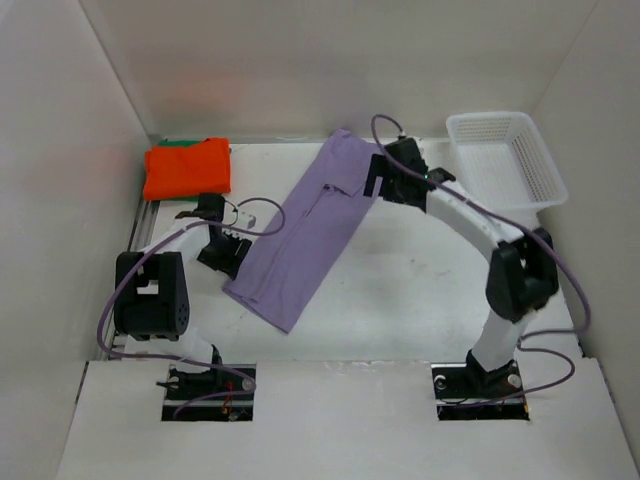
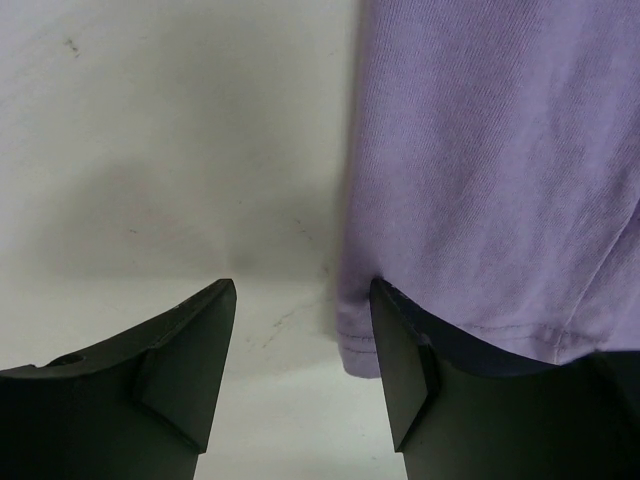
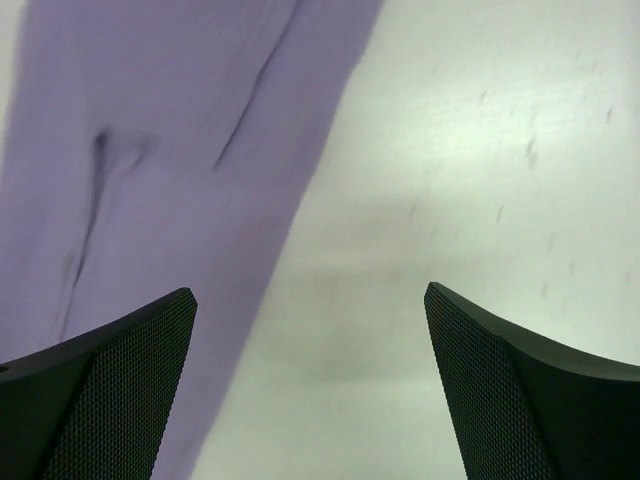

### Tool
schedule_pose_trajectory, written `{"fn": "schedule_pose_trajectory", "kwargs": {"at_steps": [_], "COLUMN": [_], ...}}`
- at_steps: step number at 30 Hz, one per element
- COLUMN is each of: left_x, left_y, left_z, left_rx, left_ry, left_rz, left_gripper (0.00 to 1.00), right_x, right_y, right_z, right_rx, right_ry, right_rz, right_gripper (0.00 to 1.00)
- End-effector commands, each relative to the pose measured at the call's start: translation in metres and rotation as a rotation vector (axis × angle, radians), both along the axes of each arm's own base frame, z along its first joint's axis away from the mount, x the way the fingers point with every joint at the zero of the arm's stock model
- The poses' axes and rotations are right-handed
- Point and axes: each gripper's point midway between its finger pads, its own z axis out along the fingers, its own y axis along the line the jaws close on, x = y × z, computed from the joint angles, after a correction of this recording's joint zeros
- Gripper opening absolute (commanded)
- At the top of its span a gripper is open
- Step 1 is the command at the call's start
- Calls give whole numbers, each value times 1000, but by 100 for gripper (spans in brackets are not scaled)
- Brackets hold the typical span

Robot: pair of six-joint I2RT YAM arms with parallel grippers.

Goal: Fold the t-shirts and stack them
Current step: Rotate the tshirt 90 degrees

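Observation:
The lavender t-shirt [image 1: 305, 235] lies as a long folded strip, running diagonally from the back centre toward the front left. My left gripper [image 1: 224, 250] is low at its near left edge and open. In the left wrist view the hem corner [image 2: 357, 345] lies just inside the right finger [image 2: 400, 370], with bare table across the rest of the gap in the gripper [image 2: 300, 285]. My right gripper [image 1: 385, 178] hovers wide open at the strip's far end. In its wrist view the gripper [image 3: 308, 292] has the lavender cloth's edge in the left part of its gap, and table in the rest. The orange t-shirt [image 1: 187, 167] sits folded at the back left on the green one [image 1: 172, 143].
A white mesh basket [image 1: 548, 158] stands at the back right corner. White walls close in the table on the left, back and right. Purple cables loop from both arms over the table.

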Motion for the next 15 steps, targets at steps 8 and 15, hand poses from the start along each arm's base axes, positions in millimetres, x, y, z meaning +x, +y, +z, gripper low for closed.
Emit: {"fn": "schedule_pose_trajectory", "kwargs": {"at_steps": [8, 15], "left_x": [5, -20], "left_y": [45, 47], "left_z": [86, 127], "left_rx": [-66, -101], "left_ry": [-411, -552], "left_rz": [230, 302], "left_gripper": [61, 64], "right_x": [-222, -278], "right_y": [177, 248], "right_z": [-25, -55], "right_rx": [216, 286], "right_ry": [85, 193], "right_rz": [176, 208], "right_gripper": [100, 86]}}
